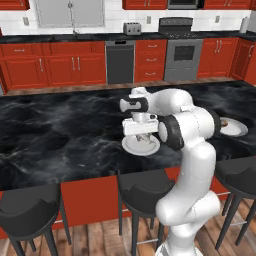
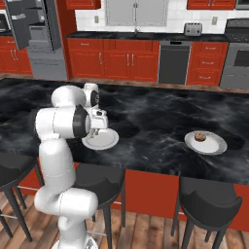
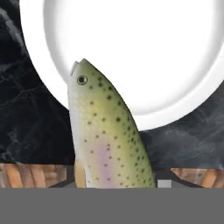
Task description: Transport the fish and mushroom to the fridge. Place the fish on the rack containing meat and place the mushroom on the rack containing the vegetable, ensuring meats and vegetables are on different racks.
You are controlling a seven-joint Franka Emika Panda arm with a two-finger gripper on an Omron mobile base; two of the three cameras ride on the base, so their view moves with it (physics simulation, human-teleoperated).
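Fish (image 3: 107, 135) fills the lower middle of the hand view: a speckled olive-green body with dark spots, a pinkish flush along the flank, a pale belly edge and a round dark eye near the snout. It stands head-up in that view, its snout overlapping the rim of a white plate (image 3: 41, 74), its tail end running off behind the bottom edge. It seems held up off the plate, with the black marble table (image 3: 26, 122) showing behind it.

The white arm rises from the base, bends at a dark-capped elbow and folds forward so the hand points down over the near plate (image 1: 131, 147) on the table. The fingers (image 2: 96, 132) sit just above that plate (image 2: 108, 141), drawn narrow around the fish, judging by how it hangs along the hand's line of sight.

In both base views the fingers and part of the catch show only small below the hand, so the contact itself is hard to make out. The fingertips are not distinguishable in the hand view, as the fish hides them. The mushroom (image 2: 199, 136) is a small brown lump on a second plate (image 2: 216, 146) well apart to the right. The fridge (image 2: 36, 34) stands open at the far left, its shelves too small to read.
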